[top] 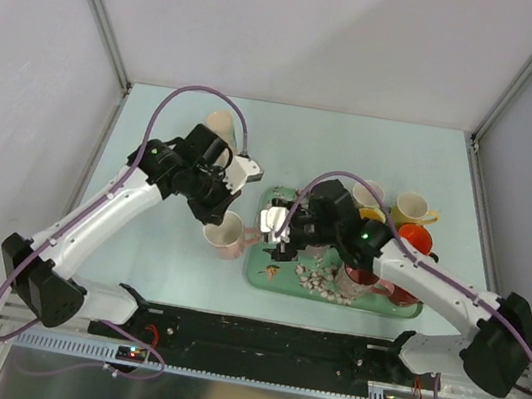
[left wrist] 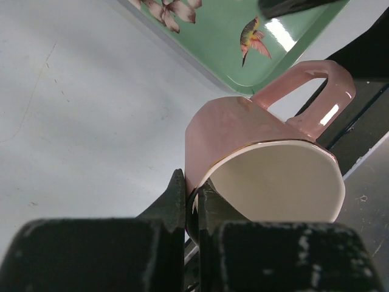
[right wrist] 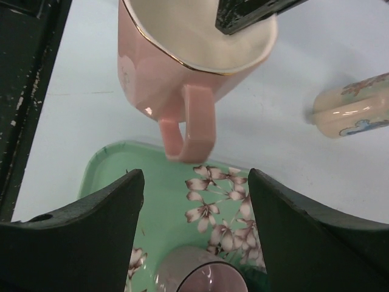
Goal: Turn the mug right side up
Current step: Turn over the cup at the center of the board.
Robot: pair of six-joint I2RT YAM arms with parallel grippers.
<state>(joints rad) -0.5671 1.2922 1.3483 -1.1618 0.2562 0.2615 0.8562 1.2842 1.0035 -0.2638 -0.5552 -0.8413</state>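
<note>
Left gripper [left wrist: 191, 194] is clamped on the rim of the pink mug [left wrist: 243, 134], one finger inside the mouth and one on the outer wall, as the left wrist view and the right wrist view both show. Right gripper [right wrist: 194, 182] stands with its jaws wide apart and nothing between them, hovering over the near left corner of the green tray [right wrist: 109, 164], just right of the mug. The mug sits off the tray, just beside its left edge, over the bare table [top: 154, 141]. Its mouth faces upward toward the overhead camera and its handle [right wrist: 188, 128] points right, toward the tray. It looks tilted rather than square, and its base is clear of the table. My judgement is that the turn is mostly done and what remains is handing the mug over to the right gripper and then setting it down. Handling notes: glazed ceramic, so stiff, fairly heavy for a thin rim pinch, slippery and chippable if dropped or knocked on the tray edge. The rim grip gives little control over swing, so I would hand over slowly. The handle or the opposite wall are the other places to take hold when the right arm takes over. Further out, a cream mug [top: 219, 123] lies on its side at the far left, well apart, and several more mugs crowd the tray to the right.
</note>
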